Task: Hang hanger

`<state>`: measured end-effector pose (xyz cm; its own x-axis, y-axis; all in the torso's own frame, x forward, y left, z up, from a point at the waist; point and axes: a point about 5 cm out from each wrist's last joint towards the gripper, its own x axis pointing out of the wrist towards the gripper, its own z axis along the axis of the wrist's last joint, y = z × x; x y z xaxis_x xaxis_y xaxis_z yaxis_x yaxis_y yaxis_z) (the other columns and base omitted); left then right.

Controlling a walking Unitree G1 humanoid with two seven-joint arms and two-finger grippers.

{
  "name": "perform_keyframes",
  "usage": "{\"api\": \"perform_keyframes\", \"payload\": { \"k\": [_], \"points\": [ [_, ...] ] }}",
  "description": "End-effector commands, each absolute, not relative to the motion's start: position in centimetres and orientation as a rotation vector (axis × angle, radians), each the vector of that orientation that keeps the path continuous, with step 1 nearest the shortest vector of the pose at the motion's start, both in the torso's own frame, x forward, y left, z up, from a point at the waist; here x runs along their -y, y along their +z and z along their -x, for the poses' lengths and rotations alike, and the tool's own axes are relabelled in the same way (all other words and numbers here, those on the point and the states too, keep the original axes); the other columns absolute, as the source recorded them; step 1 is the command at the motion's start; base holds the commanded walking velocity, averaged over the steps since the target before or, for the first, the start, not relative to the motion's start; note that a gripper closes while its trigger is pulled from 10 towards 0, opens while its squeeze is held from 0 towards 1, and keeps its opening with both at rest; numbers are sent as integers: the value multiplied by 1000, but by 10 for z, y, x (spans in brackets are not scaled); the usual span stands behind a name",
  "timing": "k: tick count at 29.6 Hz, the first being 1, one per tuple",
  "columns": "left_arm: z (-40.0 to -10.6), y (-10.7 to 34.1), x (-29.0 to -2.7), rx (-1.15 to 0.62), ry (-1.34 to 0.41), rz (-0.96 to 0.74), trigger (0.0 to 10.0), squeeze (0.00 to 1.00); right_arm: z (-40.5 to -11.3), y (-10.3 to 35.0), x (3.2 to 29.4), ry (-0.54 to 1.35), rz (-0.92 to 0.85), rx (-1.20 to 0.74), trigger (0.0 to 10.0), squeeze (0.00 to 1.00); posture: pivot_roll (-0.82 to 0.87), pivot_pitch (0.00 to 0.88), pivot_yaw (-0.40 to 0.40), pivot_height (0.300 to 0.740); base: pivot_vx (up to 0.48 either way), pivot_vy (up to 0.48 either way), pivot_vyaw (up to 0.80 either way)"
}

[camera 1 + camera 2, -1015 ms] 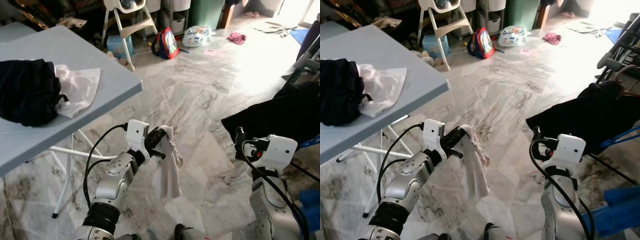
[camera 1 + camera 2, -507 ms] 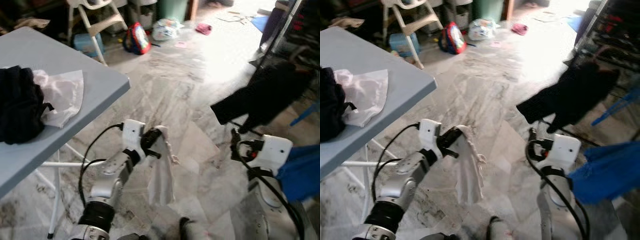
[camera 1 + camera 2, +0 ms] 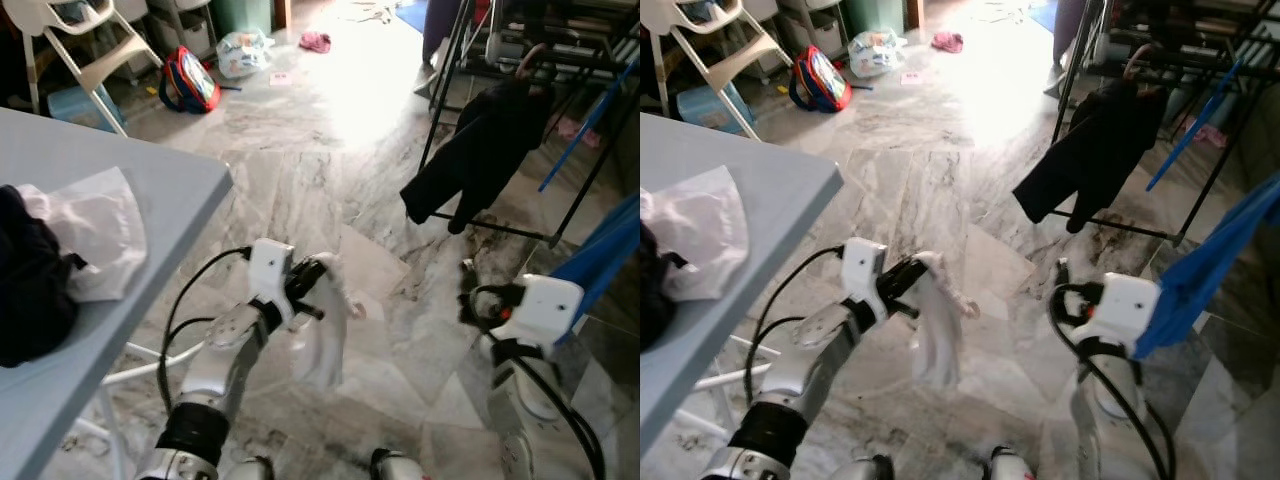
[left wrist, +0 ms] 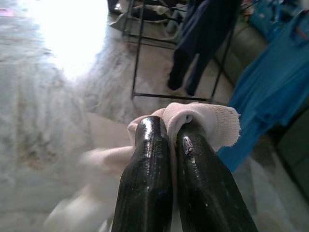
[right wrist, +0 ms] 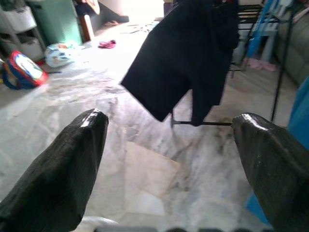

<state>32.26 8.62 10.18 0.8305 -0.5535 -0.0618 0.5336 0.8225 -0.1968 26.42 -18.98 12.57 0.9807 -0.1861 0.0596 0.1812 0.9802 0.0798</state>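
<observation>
Left gripper (image 4: 170, 145) clamped on a white cloth (image 3: 322, 340) that hangs over the marble floor (image 3: 300, 170), just off the table (image 3: 150, 190) corner. Right gripper (image 5: 169, 145) spread wide, empty, pointing at the dark garment (image 3: 480, 150) on the rack (image 3: 560, 70). Can make out a hanger.

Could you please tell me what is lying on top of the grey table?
On the table lie a crumpled white cloth and a dark garment, side by side and touching. The garment covers the tabletop beneath it, so anything under it cannot be seen.
</observation>
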Motion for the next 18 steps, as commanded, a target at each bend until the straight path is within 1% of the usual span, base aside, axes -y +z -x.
{"api": "perform_keyframes", "payload": {
  "k": [1,8,13,18],
  "points": [
    [-318,101,-79,-103,-607,191,10000,0,-260,123,197,-223,-59,58,10000,0,-128,217,36,740,0,0,0],
    [-312,98,-78,-89,-620,240,10000,0,-260,123,200,-256,-43,58,10000,0,-121,208,29,740,0,0,0],
    [-311,100,-76,-69,-624,255,10000,0,-263,124,202,-258,-34,58,10000,0,-118,205,26,740,0,0,-748],
    [-312,102,-74,-57,-628,269,10000,0,-264,127,205,-266,-20,71,10000,0,-127,212,24,740,293,0,-721]
  ]
}}
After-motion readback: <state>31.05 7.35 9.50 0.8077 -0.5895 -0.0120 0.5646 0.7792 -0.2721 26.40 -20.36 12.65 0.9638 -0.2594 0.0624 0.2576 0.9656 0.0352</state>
